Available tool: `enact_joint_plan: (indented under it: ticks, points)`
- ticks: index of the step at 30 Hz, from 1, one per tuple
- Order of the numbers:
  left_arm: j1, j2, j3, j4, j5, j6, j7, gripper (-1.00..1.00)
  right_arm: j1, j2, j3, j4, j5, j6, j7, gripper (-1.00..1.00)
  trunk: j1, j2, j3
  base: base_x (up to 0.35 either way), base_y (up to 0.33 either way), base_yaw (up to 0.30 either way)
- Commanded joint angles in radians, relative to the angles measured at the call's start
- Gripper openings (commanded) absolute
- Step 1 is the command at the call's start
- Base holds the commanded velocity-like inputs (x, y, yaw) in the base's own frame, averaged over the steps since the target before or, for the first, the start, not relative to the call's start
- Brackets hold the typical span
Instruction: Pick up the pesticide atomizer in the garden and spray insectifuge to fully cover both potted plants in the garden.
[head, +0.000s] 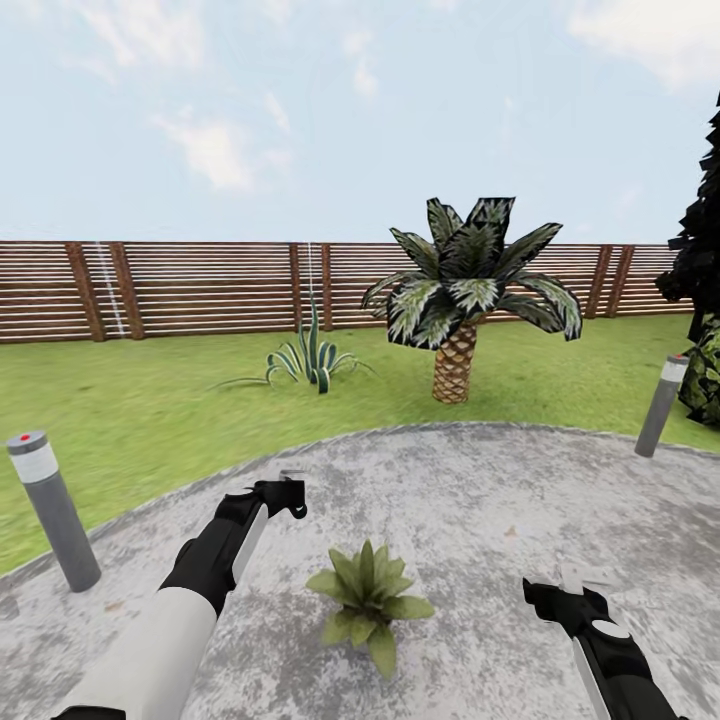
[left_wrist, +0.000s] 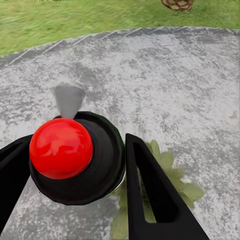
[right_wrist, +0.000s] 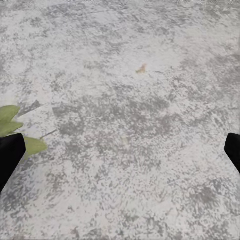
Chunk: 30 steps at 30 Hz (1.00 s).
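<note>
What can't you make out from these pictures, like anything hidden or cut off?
- Pesticide atomizer body: left wrist view, hidden under its own dark head in the left tool.
- Potted plant pot: head view, covered by its leaves.
- Second potted plant: cannot be placed.
- Right tool: right wrist view, fingers cut off at the picture's sides.
- Dark bush: head view, cut by the right edge.

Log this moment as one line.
left gripper: shut on atomizer | right gripper: open, empty | plant: on patio between arms
</note>
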<state>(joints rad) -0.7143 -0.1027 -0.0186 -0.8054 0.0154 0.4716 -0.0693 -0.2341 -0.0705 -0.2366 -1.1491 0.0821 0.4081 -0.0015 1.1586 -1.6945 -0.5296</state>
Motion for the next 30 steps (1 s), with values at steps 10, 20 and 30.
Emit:
enact_joint_plan:
  ticks: [10,20,30]
  points:
    - [-0.001,0.0,0.0,-0.001,0.001,0.005,-0.001,-1.0,-0.001,0.0,0.0,-0.001,0.008,0.006,0.0,1.0,0.001,-0.001,-0.001,0.327,-0.059,0.0]
    - [-0.001,0.0,0.0,-0.001,0.001,0.005,-0.001,-1.0,-0.001,0.0,0.0,-0.001,0.008,0.006,0.0,1.0,0.001,-0.001,-0.001,0.277,-0.042,0.0]
    - [-0.001,0.0,0.0,-0.001,0.001,0.005,-0.001,-1.0,0.0,0.0,0.0,-0.001,0.008,0.006,0.0,1.0,0.001,-0.001,-0.001,0.051,-0.001,0.0]
